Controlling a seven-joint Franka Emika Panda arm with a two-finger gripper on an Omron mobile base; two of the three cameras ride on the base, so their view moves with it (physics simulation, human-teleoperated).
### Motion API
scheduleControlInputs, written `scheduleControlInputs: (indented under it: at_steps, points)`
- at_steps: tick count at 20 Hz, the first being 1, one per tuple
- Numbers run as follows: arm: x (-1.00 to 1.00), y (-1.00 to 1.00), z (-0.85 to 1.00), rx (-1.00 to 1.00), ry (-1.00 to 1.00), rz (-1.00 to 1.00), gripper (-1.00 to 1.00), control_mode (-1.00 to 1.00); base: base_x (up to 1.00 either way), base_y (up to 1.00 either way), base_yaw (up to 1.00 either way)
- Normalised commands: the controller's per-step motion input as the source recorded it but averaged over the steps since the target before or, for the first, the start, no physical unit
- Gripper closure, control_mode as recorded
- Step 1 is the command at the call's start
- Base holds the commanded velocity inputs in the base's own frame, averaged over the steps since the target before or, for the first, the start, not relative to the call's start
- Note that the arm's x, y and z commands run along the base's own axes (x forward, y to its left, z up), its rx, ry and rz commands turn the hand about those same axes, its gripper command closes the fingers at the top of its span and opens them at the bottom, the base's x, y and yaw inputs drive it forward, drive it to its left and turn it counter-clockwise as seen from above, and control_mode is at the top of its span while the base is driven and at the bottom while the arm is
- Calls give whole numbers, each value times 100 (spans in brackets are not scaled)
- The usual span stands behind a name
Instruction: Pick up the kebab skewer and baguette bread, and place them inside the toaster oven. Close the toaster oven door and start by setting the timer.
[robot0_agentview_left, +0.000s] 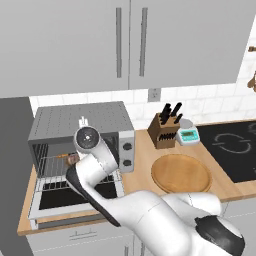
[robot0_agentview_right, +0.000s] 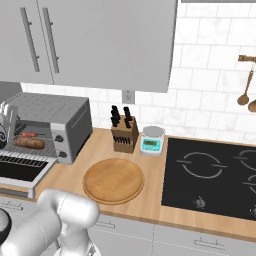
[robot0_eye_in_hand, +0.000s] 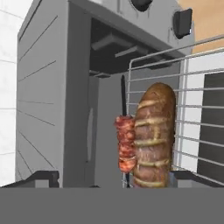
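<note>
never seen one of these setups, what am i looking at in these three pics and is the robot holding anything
This is a rendered kitchen with a white robot arm on a base that drives. Two pictures come from cameras on that base, behind the arm to its left and right. The third comes from a camera on the hand, looking along the gripper.

On the wooden counter stand a toaster oven with its door dropped open, a knife block, a small scale and a round wooden board. A black cooktop lies to the right.

The baguette and the kebab skewer lie side by side on the oven's wire rack. The gripper is open, holding nothing.
</note>
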Motion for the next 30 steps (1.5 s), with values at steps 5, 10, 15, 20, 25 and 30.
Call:
scheduleControlInputs:
  at_steps: [5,10,15,20,25,30]
  points:
    - [-100,-2,-1,-13,6,17,-100,-100,0,0,0]
    - [-88,3,-1,-27,11,25,-100,-100,0,0,0]
    - [-37,18,-1,-32,5,15,-100,-100,0,0,0]
    - [-12,22,-6,-33,0,13,-100,-100,0,0,0]
    - [-9,0,-24,-30,-1,21,-100,-100,0,0,0]
    - [-1,-8,-16,-27,0,20,-100,-100,0,0,0]
